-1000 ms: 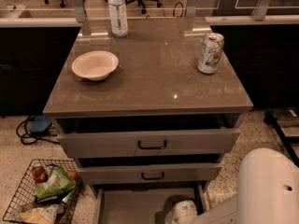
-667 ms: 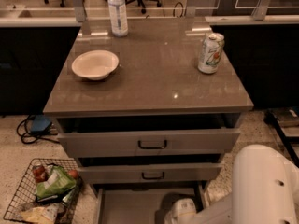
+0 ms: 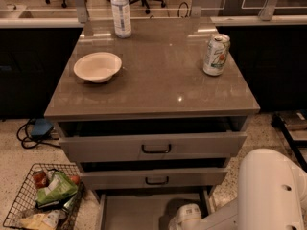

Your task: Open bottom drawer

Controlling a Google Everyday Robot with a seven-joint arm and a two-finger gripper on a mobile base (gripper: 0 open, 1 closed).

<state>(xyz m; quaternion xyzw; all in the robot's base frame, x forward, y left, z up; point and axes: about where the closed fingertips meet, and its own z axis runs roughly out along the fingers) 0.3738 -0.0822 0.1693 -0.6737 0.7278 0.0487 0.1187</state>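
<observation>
The grey cabinet (image 3: 153,107) has three drawers. The bottom drawer (image 3: 139,212) is pulled out at the bottom of the camera view, showing its grey interior; its front and handle are below the frame edge. The middle drawer (image 3: 156,178) and top drawer (image 3: 156,147) stand slightly ajar, each with a black bar handle. My white arm (image 3: 268,195) reaches in from the lower right. The gripper (image 3: 184,218) sits low over the right side of the open bottom drawer, mostly cut off by the frame.
On the cabinet top stand a white bowl (image 3: 97,66), a water bottle (image 3: 121,12) and a soda can (image 3: 216,54). A wire basket (image 3: 41,200) with snack bags sits on the floor at the left. A blue object with cables (image 3: 36,128) lies behind it.
The white arm has stayed essentially where it was. The drawers have not visibly moved.
</observation>
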